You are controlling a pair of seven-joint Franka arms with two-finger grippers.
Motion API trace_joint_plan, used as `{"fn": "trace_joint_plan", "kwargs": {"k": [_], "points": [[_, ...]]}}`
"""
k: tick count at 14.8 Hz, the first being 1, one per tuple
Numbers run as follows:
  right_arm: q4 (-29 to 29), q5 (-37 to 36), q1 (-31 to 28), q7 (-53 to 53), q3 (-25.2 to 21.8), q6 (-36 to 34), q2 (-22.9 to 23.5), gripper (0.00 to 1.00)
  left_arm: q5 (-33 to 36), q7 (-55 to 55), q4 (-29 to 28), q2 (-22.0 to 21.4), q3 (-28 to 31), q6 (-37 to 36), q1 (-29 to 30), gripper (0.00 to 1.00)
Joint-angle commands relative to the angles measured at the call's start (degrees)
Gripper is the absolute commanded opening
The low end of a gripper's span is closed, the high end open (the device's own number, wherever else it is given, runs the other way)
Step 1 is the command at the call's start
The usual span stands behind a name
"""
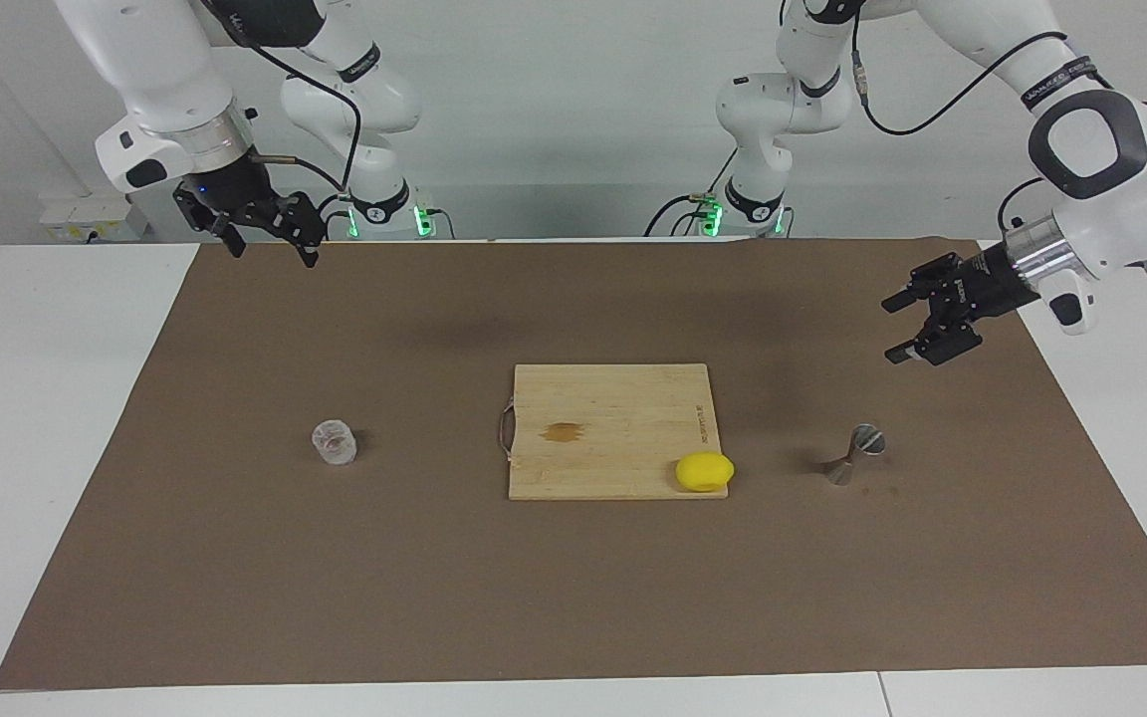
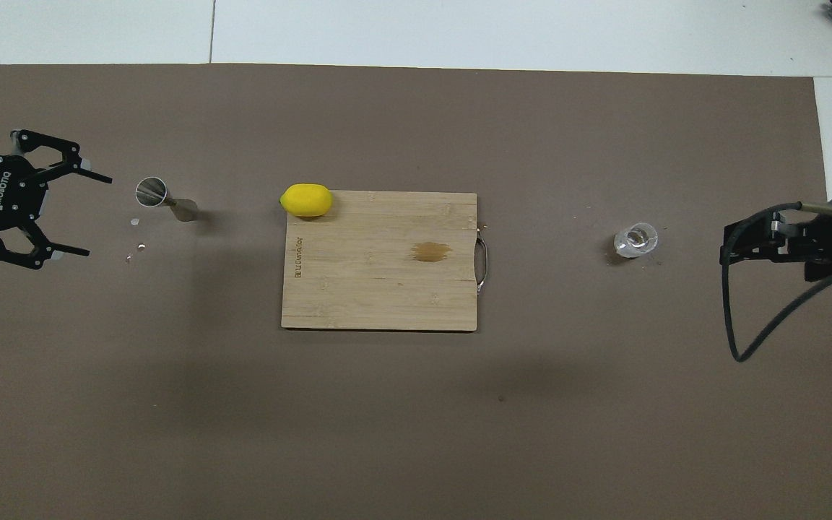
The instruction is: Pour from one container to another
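One clear glass cup (image 1: 335, 442) stands upright on the brown mat (image 1: 573, 597), toward the right arm's end of the table, well apart from everything else. One silver jigger (image 1: 854, 453) stands on the same mat toward the left arm's end; seen from above, its open mouth leans away from the wooden board (image 1: 613, 413). A few tiny specks (image 2: 134, 235) lie on the mat just beside the jigger. One cutting board sits between cup and jigger, with a metal handle (image 1: 505, 430) on the edge facing the cup and one darker stain (image 1: 564, 432) on its surface. One yellow lemon (image 1: 704, 471) rests on the board's corner, the one nearest the jigger and farthest from the robots.

Two grippers are in view, both empty. The left gripper (image 1: 900, 327) hangs in the air over the mat near the jigger, turned sideways with its fingers spread wide apart and nothing between them. The right gripper (image 1: 270, 244) waits over the mat's side edge, well apart from the cup, its fingers likewise parted and holding nothing.
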Motion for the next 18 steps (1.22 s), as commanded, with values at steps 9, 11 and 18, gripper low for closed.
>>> {"fn": "trace_joint_plan", "kwargs": {"k": [9,11,18], "points": [[-1.0,0.8,-0.9,0.3,0.5,0.2,-1.0,1.00,-20.8,-20.2,-6.7,2.6,0.2,14.0,5.4,1.00],[-1.0,0.8,-0.9,0.3,0.5,0.2,-1.0,1.00,-22.9,-20.3,-6.9,3.3,0.1,14.8,6.4,1.00],[-1.0,0.8,-0.9,0.3,0.5,0.2,-1.0,1.00,-29.7,-19.9,-8.9,6.7,-0.2,19.2,9.3,1.00]]}}
